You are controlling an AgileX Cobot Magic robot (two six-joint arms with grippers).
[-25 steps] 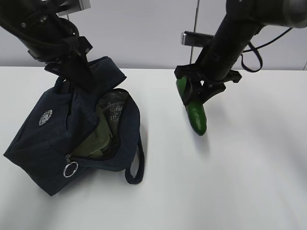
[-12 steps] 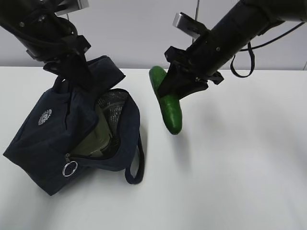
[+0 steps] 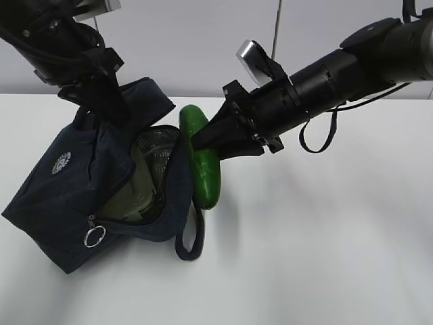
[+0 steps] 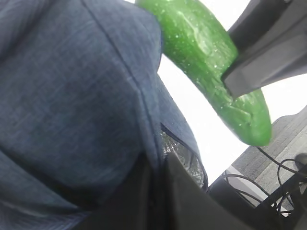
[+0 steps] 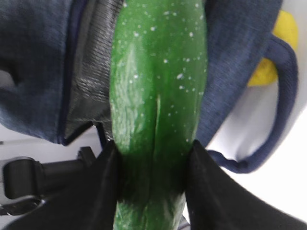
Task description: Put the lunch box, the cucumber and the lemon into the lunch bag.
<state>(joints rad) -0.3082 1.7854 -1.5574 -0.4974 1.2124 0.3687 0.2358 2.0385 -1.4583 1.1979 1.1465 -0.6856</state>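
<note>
Two grippers busy: right gripper (image 3: 203,141) clamps cucumber (image 3: 201,166) at lunch bag (image 3: 74,196) mouth; left gripper (image 3: 111,108) pinches flap.

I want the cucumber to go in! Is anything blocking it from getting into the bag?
Partly. The long dark green cucumber, held by the right gripper, sits outside the navy fabric lunch bag's front wall, which stands between its lower end and the opening. The green-lidded lunch box already fills part of the inside.

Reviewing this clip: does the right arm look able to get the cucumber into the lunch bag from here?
Probably yes. The left gripper holds the lunch bag flap up, so the mouth gapes toward the cucumber in the right gripper, beside the rim. The lunch box inside may crowd it.
</note>
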